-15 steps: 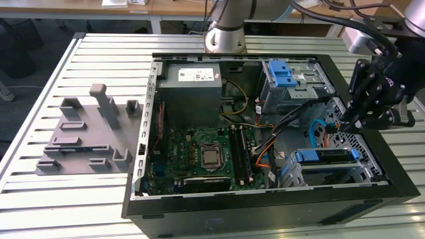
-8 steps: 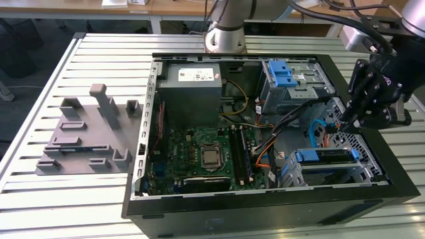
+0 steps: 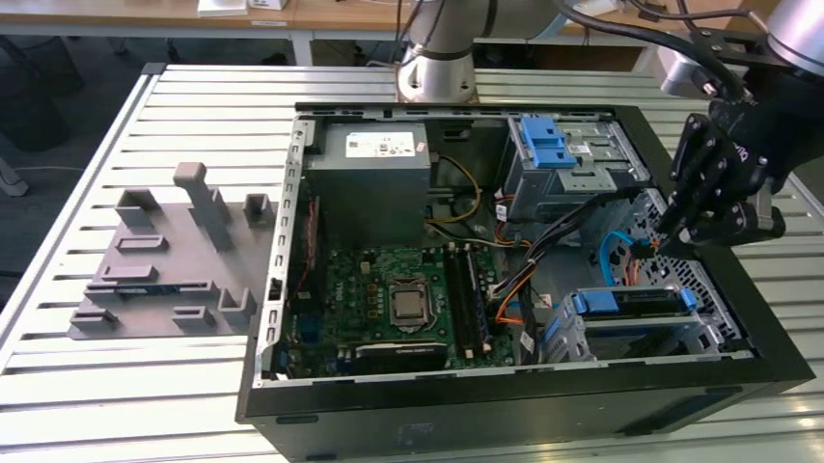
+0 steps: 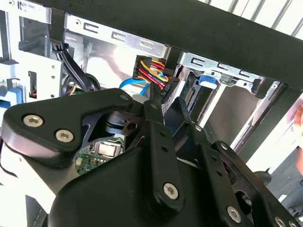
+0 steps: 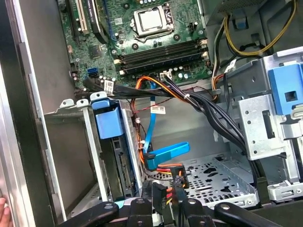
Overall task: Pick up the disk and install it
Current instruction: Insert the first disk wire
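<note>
Slatted metal table [image 3: 77, 386] is bearing the open black computer case [image 3: 515, 424]; the black gripper [image 3: 689, 231], fingers reaching for the multicoloured-wire power connector [image 5: 173, 187], is cabling the blue-railed silver disk [image 3: 627, 302], already seated; the plug needs aligning.

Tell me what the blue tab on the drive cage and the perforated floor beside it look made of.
The blue tab looks like moulded plastic: opaque, uniform colour, soft sheen, rounded edges. The perforated floor looks like bare sheet steel, judging by its dull silver-grey finish and punched holes. The gripper hovers near both, beside the coloured cables.
</note>
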You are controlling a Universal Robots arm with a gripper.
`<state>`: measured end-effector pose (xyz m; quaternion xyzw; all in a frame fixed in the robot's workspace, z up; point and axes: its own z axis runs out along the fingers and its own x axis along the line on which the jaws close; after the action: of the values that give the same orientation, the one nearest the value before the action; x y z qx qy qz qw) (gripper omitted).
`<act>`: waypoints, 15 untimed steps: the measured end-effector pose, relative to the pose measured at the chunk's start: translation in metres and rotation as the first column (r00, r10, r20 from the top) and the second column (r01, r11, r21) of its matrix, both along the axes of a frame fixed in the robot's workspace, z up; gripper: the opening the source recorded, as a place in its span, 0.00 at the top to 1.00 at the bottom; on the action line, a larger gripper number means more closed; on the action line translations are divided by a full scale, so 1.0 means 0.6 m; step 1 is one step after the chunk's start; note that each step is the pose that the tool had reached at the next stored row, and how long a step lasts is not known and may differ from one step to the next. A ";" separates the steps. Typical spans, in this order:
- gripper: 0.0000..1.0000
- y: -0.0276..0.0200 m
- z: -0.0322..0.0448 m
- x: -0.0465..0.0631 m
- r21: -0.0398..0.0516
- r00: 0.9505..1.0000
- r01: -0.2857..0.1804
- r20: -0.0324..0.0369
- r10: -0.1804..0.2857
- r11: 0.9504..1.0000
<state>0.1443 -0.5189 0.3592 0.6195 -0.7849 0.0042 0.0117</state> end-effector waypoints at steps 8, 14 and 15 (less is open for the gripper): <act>0.69 0.0080 -0.007 0.000 -0.031 1.000 0.024 0.000 -0.024 0.999; 0.71 0.0154 -0.011 0.000 -0.049 0.999 0.041 0.001 -0.041 0.998; 0.71 0.0157 -0.012 0.000 -0.050 0.999 0.041 0.001 -0.041 0.998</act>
<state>0.1446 -0.5094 0.3520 0.6028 -0.7970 0.0237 0.0274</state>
